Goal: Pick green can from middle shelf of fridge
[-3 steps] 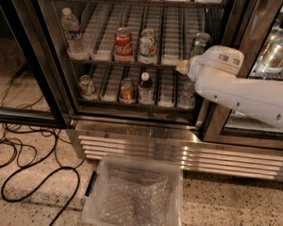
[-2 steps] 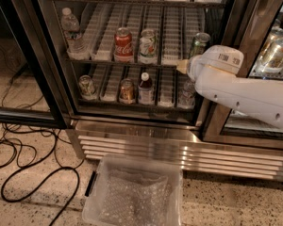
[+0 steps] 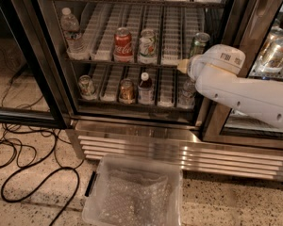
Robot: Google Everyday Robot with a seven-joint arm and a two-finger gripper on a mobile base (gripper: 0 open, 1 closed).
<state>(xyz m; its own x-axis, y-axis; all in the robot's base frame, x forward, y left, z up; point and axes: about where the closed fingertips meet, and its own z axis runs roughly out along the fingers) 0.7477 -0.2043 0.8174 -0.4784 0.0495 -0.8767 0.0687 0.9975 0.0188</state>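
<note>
The fridge (image 3: 146, 147) stands with its left door open. Its middle shelf (image 3: 172, 36) carries white ribbed lane trays. The green can (image 3: 198, 42) stands upright at the right end of that shelf, partly hidden behind my arm. A red Coca-Cola can (image 3: 123, 44) and a mostly white can (image 3: 146, 46) stand to its left, with a water bottle (image 3: 71, 30) at the far left. My white arm reaches in from the right. The gripper (image 3: 182, 66) is at the shelf's front edge, just below and left of the green can.
The lower shelf holds cans (image 3: 127, 91) and bottles (image 3: 145, 87). A clear plastic bin (image 3: 132, 194) sits on the floor in front of the grille. Black cables (image 3: 23, 173) lie at the left. Silver cans (image 3: 276, 51) stand behind the right glass door.
</note>
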